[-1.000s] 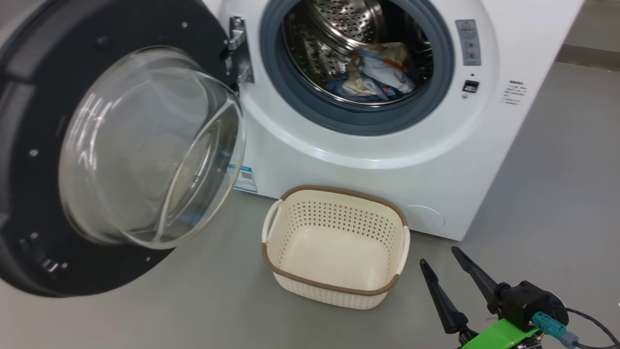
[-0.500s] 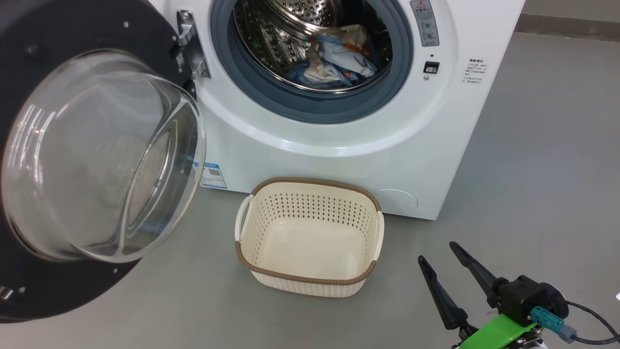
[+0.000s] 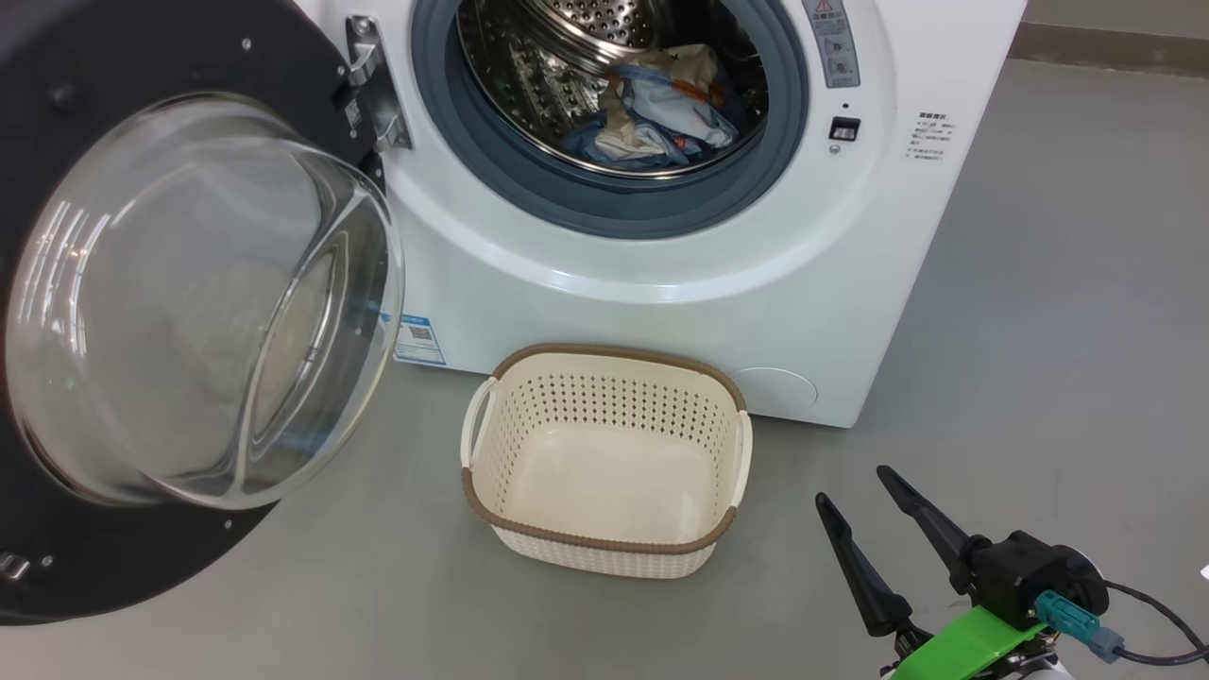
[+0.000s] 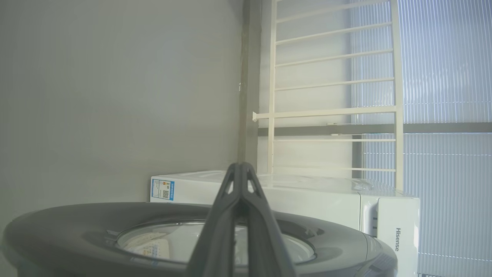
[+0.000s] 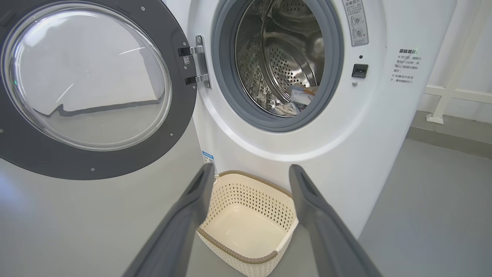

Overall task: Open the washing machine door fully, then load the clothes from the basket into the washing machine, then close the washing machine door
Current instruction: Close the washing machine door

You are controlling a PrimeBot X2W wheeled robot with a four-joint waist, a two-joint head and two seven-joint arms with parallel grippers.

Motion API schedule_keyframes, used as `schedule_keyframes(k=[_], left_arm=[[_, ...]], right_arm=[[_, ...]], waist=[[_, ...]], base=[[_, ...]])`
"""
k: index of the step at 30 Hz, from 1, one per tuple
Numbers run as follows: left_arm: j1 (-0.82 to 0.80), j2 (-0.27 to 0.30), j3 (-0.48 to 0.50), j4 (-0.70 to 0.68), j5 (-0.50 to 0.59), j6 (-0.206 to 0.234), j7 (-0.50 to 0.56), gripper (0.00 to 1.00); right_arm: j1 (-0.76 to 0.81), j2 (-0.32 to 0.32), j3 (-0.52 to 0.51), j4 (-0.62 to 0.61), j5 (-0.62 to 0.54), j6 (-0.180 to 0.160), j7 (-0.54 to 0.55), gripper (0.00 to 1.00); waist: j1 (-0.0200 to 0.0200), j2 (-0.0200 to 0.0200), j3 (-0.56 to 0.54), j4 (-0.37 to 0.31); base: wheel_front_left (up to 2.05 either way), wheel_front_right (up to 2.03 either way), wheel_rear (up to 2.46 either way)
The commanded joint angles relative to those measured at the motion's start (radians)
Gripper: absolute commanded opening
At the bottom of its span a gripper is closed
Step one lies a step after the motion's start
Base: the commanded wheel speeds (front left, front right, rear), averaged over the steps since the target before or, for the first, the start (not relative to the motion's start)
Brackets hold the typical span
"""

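Right pincer (image 3: 853, 484) hangs low over the grey floor (image 3: 1039, 331), its two dark fingers spread wide with nothing between them. It sits off the basket's right side and is well apart from it. In the right wrist view, this pincer (image 5: 251, 169) looks between its fingers at the basket and the open drum mouth.

Left pincer (image 4: 240, 169) has its fingers pressed together to a single point, gripping nothing. It rises in front of the washing machine door (image 4: 338, 246); whether it touches the door I cannot tell.

The washing machine door (image 3: 203, 302) is swung wide on its hinge at the left side of the washing machine (image 3: 661, 312). Its clear glass bowl bulges out into the room.

The clothes (image 3: 661, 113) lie in a heap at the bottom of the steel drum, light blue with orange marks and some cream cloth, behind the grey gasket.

The basket (image 3: 604, 546) stands upright on the floor just in front of the machine's lower front panel, with its bare cream bottom showing. Its far rim is close to the panel, but contact is unclear.
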Motion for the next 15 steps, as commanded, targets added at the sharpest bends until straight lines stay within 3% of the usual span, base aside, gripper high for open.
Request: schedule_keyframes(k=[1, 7, 15], left_arm=[[-0.035, 0.058, 0.006, -0.021, -0.006, -0.004, 0.011, 0.00], [-0.061, 0.033, 0.006, 0.018, -0.051, -0.051, 0.070, 0.00], [-0.066, 0.028, -0.010, 0.055, -0.058, -0.076, 0.107, 0.00]], right_arm=[[-0.029, -0.001, 0.017, -0.020, 0.010, 0.001, -0.005, 1.00], [-0.031, 0.003, 0.019, -0.018, 0.011, 0.001, -0.005, 1.00], [-0.027, 0.001, 0.017, -0.017, 0.012, 0.001, -0.005, 1.00]], waist=[[0.0000, 0.0000, -0.001, 0.002], [0.0000, 0.0000, -0.008, 0.008], [0.0000, 0.0000, -0.018, 0.005]], base=[[0.00, 0.00, 0.00], [0.00, 0.00, 0.00], [0.00, 0.00, 0.00]])
